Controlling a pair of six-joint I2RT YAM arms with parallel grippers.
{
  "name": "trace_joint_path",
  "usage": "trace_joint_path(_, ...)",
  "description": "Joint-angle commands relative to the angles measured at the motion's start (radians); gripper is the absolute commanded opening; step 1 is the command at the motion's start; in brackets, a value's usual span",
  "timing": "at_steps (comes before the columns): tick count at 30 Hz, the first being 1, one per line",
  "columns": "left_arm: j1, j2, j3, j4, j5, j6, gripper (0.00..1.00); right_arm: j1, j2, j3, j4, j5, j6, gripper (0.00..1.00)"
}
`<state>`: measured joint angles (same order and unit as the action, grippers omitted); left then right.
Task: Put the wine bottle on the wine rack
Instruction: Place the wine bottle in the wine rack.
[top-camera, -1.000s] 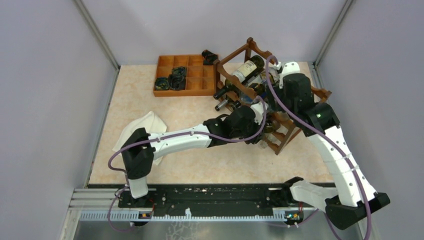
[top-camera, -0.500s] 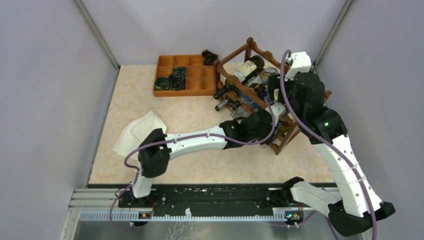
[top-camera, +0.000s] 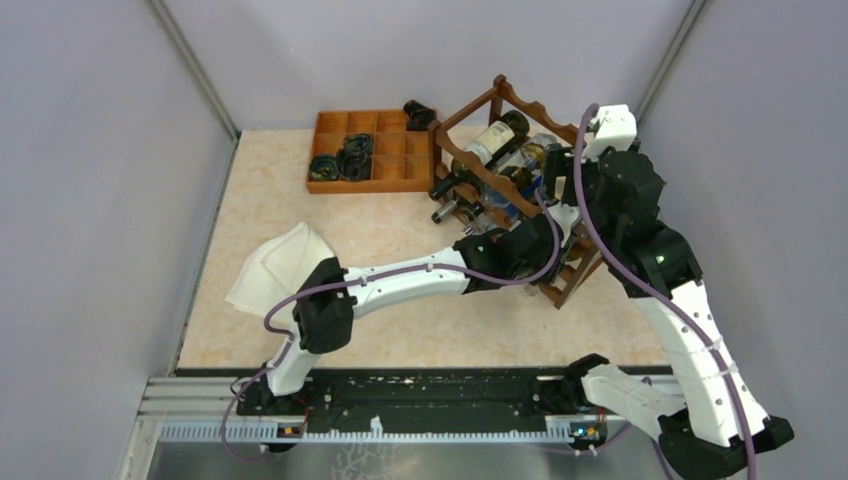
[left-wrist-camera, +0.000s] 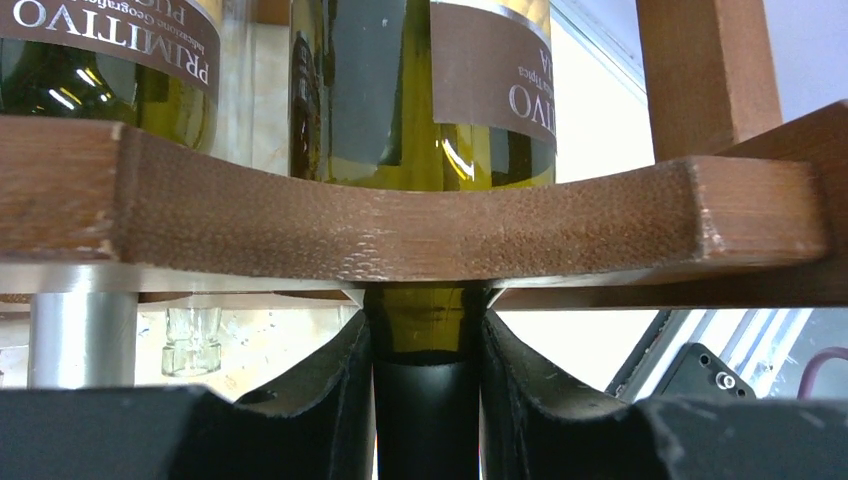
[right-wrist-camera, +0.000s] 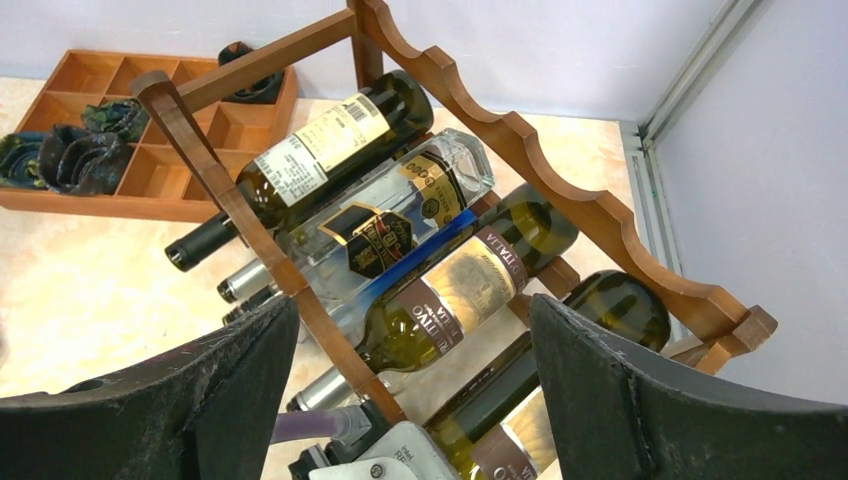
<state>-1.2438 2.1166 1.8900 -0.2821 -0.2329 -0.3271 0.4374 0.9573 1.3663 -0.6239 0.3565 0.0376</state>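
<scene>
Left end effector (left-wrist-camera: 425, 345) clamped on wine bottle (left-wrist-camera: 400, 100) neck, just under wine rack (left-wrist-camera: 400, 230) rail; bottle axis up and down in wrist view. Right end effector (right-wrist-camera: 415, 335) agape, empty, above wine rack.

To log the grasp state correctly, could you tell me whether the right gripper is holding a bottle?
No, the right gripper hangs wide open above the wine rack, its fingers touching no bottle.

Beige tbl (top-camera: 300, 200) w/ pale-grey walls (top-camera: 90, 150)
</scene>
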Motion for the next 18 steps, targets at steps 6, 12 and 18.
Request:
trace_joint_path(6,-0.026,0.008,0.133,0.069,0.008,0.044,0.00,0.001,-0.030,-0.019,0.090,-0.099,0.042,0.86)
trace_joint_path(12,-0.026,0.015,0.141,0.044,0.004,0.033,0.00,0.000,-0.039,-0.016,0.094,-0.099,0.043,0.86)
trace_joint_path(18,-0.026,0.039,0.176,0.046,-0.013,0.025,0.00,-0.002,-0.046,-0.016,0.095,-0.102,0.044,0.86)
